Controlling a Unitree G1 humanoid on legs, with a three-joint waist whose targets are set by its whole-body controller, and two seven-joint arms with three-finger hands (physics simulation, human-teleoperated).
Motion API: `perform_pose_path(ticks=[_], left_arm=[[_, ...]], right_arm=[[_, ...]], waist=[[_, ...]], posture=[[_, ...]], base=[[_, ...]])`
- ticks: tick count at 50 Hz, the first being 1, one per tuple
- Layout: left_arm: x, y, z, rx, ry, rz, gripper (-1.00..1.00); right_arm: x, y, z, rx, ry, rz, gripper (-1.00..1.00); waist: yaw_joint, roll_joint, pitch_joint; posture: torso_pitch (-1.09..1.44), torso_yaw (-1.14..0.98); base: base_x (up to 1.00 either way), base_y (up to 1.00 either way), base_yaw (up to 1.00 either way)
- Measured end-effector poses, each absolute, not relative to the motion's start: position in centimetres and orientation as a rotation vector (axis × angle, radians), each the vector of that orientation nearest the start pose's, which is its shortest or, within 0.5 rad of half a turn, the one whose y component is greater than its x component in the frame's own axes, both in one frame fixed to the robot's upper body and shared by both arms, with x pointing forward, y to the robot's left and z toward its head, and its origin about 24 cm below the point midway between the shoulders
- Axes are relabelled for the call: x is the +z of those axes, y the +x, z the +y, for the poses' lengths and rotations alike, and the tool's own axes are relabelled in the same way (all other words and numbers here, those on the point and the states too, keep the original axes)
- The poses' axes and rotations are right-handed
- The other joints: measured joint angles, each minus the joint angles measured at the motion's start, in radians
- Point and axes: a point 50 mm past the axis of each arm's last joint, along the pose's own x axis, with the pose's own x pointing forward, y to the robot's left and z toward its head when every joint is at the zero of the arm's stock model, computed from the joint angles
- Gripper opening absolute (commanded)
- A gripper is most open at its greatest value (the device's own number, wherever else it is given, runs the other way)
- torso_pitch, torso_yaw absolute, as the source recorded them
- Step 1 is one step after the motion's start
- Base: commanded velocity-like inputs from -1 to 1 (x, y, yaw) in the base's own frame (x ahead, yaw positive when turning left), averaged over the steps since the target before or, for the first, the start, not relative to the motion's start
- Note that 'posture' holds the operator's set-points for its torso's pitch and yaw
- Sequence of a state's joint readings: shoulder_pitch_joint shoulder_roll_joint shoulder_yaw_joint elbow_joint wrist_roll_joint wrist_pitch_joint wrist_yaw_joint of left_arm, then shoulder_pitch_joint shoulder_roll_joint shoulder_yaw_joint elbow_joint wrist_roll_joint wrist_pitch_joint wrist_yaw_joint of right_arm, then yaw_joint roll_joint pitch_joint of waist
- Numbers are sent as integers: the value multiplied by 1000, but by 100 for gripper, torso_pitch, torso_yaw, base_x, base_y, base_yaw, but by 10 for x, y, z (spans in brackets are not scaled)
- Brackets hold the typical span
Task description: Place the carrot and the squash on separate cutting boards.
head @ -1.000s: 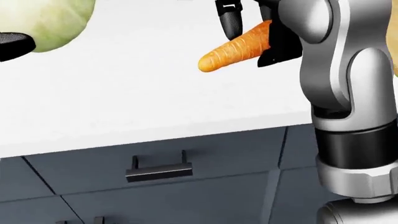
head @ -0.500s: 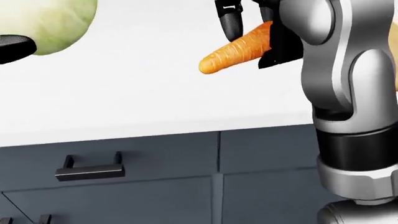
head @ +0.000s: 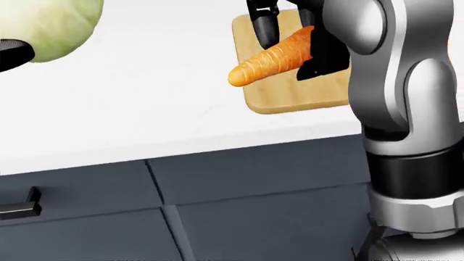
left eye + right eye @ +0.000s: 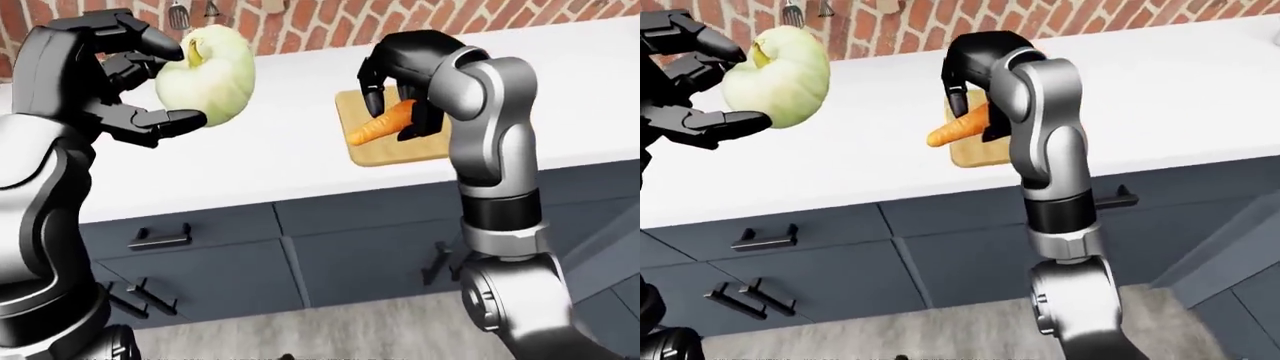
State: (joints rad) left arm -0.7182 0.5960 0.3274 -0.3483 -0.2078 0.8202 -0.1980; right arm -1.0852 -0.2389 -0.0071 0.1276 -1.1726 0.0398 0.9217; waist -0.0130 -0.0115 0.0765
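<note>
My right hand (image 4: pixel 395 94) is shut on an orange carrot (image 4: pixel 380 124), which hangs tip-left just above a wooden cutting board (image 4: pixel 395 150) on the white counter (image 4: pixel 270 161). The head view shows the carrot (image 3: pixel 272 60) over the board's left part (image 3: pixel 290 95). My left hand (image 4: pixel 150 82) is raised at the upper left and grips a pale green, round squash (image 4: pixel 210 75) between its black fingers, well above the counter. Only one cutting board shows in these views.
Dark grey drawers with black handles (image 4: pixel 160 238) run under the counter. A red brick wall (image 4: pixel 330 19) with hanging utensils (image 4: pixel 178 13) rises behind it. Grey floor (image 4: pixel 330 334) lies below.
The camera has shifted right: the drawer handle slid left to the edge of the head view and the cutting board came into sight under the carrot. Both hands keep their holds.
</note>
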Motion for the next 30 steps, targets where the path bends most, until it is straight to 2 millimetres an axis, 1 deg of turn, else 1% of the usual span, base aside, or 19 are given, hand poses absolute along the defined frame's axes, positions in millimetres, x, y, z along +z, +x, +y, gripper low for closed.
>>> perform_pose_path(ticks=[2,3,4,7,9,13,15,16,17,18,20,21,22,24,25,27,28,29,30], left_arm=[[302,286,241,32,274,-346,-38],[302,286,239,26,275,-350,-38],[302,287,238,18,276,-351,-38],[302,287,236,4,276,-349,-38],[301,287,237,7,274,-343,-37],[300,287,241,27,270,-330,-37],[301,287,242,35,270,-331,-37],[304,286,242,41,271,-336,-37],[304,285,245,51,270,-340,-36],[302,285,246,60,265,-332,-36],[299,286,249,73,262,-310,-36],[299,287,249,74,262,-307,-36],[301,287,249,74,264,-312,-36],[303,285,247,70,267,-330,-36],[305,284,248,71,268,-339,-36],[308,282,248,76,269,-355,-36],[309,282,248,77,270,-359,-36],[309,282,247,73,269,-364,-36],[306,284,244,59,263,-357,-36]], right_arm=[[312,348,-106,265,-1535,-237,-100],[310,349,-108,262,-1532,-228,-100],[309,349,-110,261,-1528,-217,-100],[309,350,-111,258,-1525,-210,-100],[309,349,-110,261,-1528,-218,-100],[311,347,-106,271,-1536,-237,-100],[312,346,-106,270,-1536,-243,-100],[315,346,-106,266,-1536,-249,-100],[314,345,-103,271,-1534,-257,-100],[311,345,-101,285,-1537,-254,-100],[305,347,-98,317,-1544,-237,-100],[305,348,-98,321,-1546,-233,-100],[307,347,-99,317,-1545,-235,-100],[312,345,-101,296,-1541,-249,-100],[315,344,-100,285,-1542,-264,-100],[321,341,-99,265,-1547,-297,-100],[322,340,-99,261,-1548,-305,-100],[323,340,-100,256,-1550,-305,-100],[320,342,-103,253,-1548,-291,-100]], waist=[[-6,0,3],[-4,5,-7],[-2,17,-15],[3,46,-23],[7,54,-25],[14,59,-26],[14,73,-24],[14,88,-23],[22,83,-11],[26,91,-10],[26,105,-22],[25,107,-27],[24,105,-30],[23,91,-30],[24,72,-23],[33,27,-1],[37,2,4],[35,-18,-2],[32,-3,5]], posture=[[0,0],[0,0],[0,0],[0,0],[0,0],[0,0],[0,0],[0,0],[0,0],[0,0],[0,0],[0,0],[0,0],[0,0],[0,0],[0,0],[0,0],[0,0],[0,0]], base=[[0,-9,0],[0,-24,0],[0,-25,0],[0,-26,0],[0,-26,0],[0,-26,0],[0,-43,0],[0,-64,0],[0,-62,0],[0,-62,0],[0,-64,0],[0,-63,0],[0,-63,0],[0,-30,0],[0,0,0],[0,0,0],[0,0,0],[0,0,0],[0,0,0]])
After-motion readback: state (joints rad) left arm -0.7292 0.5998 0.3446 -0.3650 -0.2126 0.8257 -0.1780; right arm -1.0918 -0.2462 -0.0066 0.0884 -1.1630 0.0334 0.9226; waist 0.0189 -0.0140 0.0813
